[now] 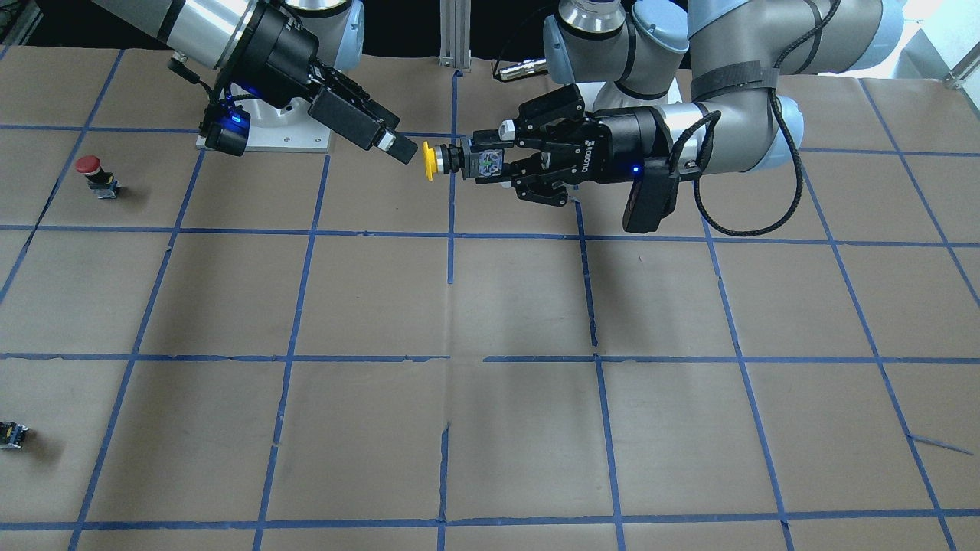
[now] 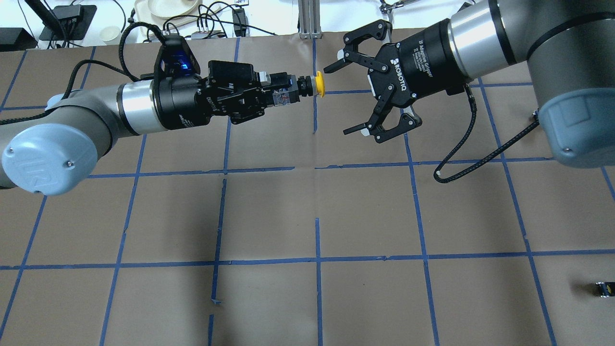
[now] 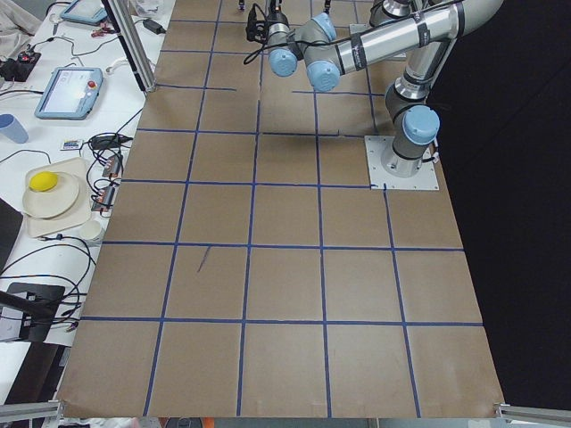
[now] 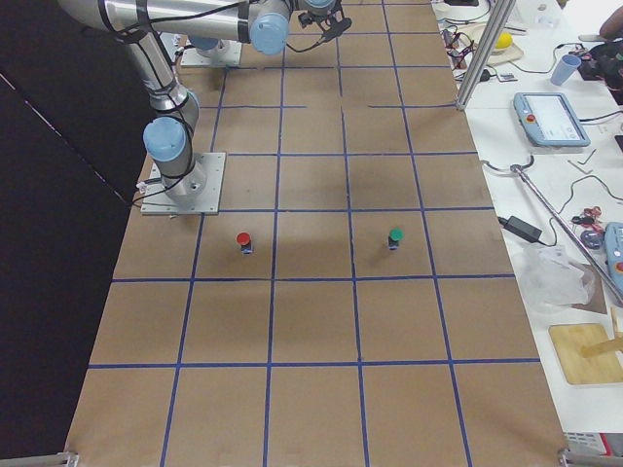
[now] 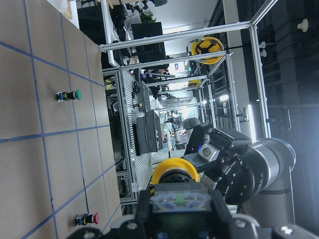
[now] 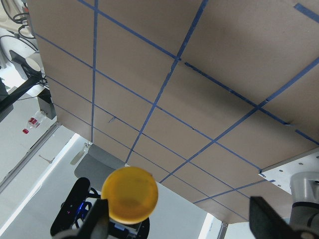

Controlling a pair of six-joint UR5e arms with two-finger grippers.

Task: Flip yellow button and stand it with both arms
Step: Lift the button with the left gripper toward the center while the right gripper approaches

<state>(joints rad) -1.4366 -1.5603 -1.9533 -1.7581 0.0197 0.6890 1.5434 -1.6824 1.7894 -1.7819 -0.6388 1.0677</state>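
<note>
The yellow button (image 2: 318,84) is held in the air, lying level, with its yellow cap (image 1: 430,161) facing my right gripper. My left gripper (image 2: 283,92) is shut on the button's grey base (image 1: 486,163). It also shows in the left wrist view (image 5: 175,173), above the fingers. My right gripper (image 2: 342,100) is open and empty, just beyond the cap and a little to its near side, not touching it. In the right wrist view the cap (image 6: 130,194) sits near the left finger (image 6: 94,224).
A red-capped button (image 1: 92,171) stands on the brown paper table on my right side, and a green-capped one (image 4: 394,236) stands farther out. Blue tape lines (image 2: 317,259) grid the table.
</note>
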